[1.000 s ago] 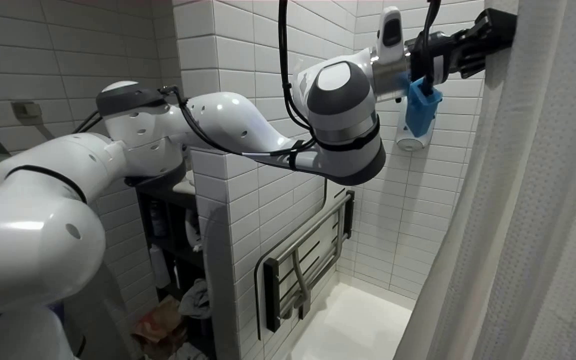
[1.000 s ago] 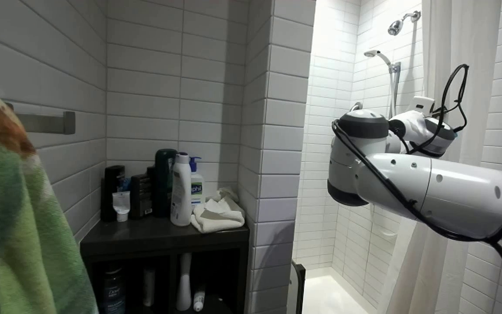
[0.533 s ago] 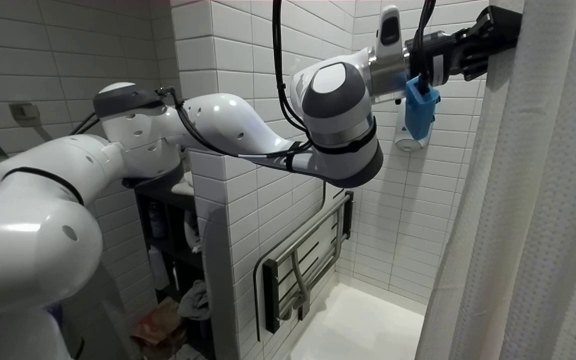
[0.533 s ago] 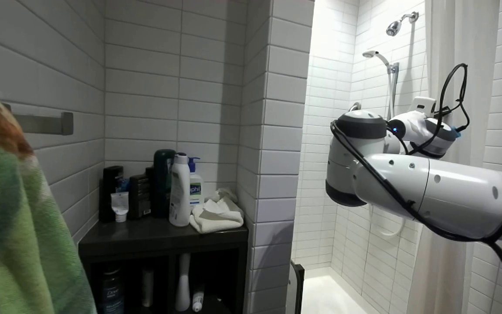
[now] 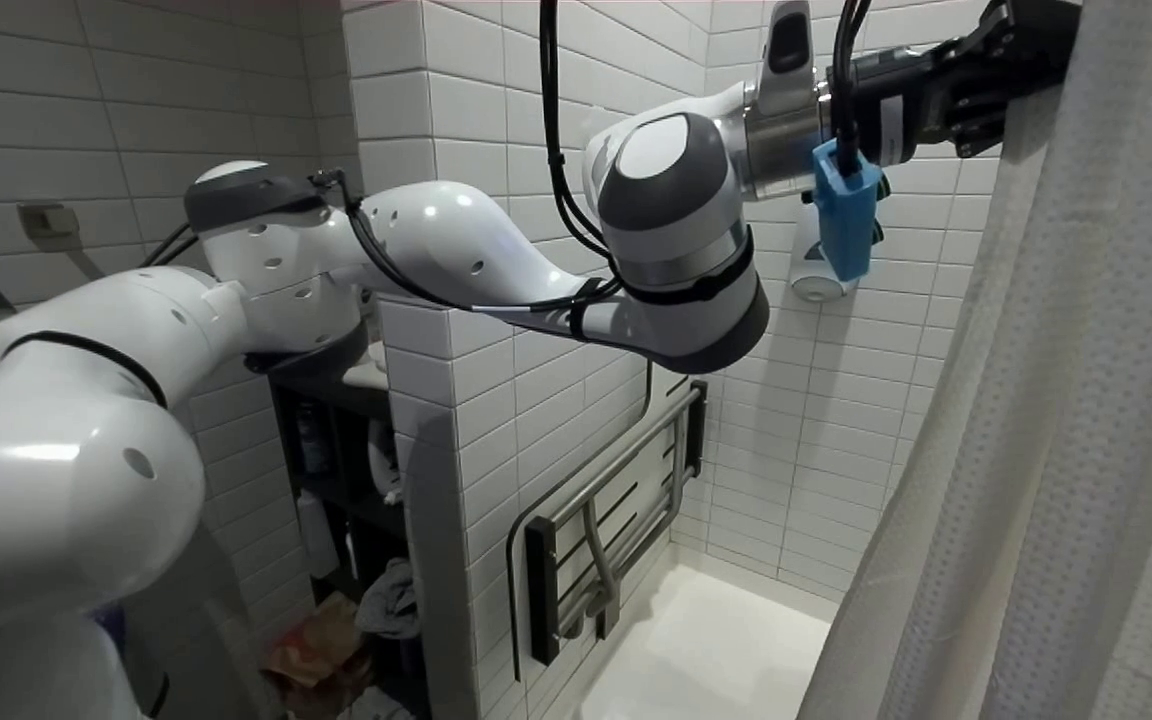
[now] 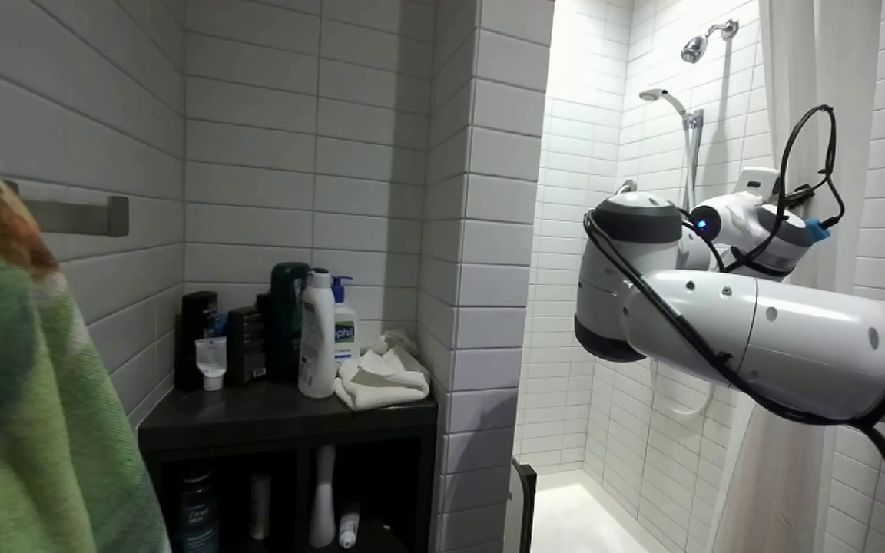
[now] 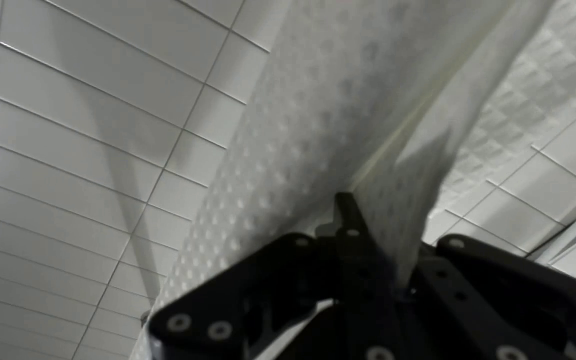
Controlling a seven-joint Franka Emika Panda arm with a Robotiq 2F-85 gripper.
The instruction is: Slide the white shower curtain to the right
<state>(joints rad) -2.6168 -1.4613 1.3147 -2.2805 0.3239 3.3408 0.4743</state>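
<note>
The white shower curtain (image 5: 1066, 450) hangs in soft vertical folds along the right side of an exterior view. It also hangs behind the arm in an exterior view (image 6: 823, 69). My black gripper (image 5: 1026, 75) is at the curtain's near edge, high up. In the wrist view the curtain (image 7: 288, 150) fills the middle, and a gathered fold of it runs down between the fingers of the gripper (image 7: 368, 220). The gripper is shut on this fold. One fingertip shows against the cloth; the other is hidden behind the fold.
A tiled partition wall (image 5: 481, 400) stands beside the arm, with a folded shower seat (image 5: 626, 520) on it. A soap dispenser (image 5: 821, 270) is on the back wall. A dark shelf (image 6: 289, 418) holds bottles and a cloth. A green towel (image 6: 43, 384) hangs nearby.
My gripper has moved right and slightly up in an exterior view, and the curtain's upper edge has moved right with it. The curtain's lower edge has swung right and then back left.
</note>
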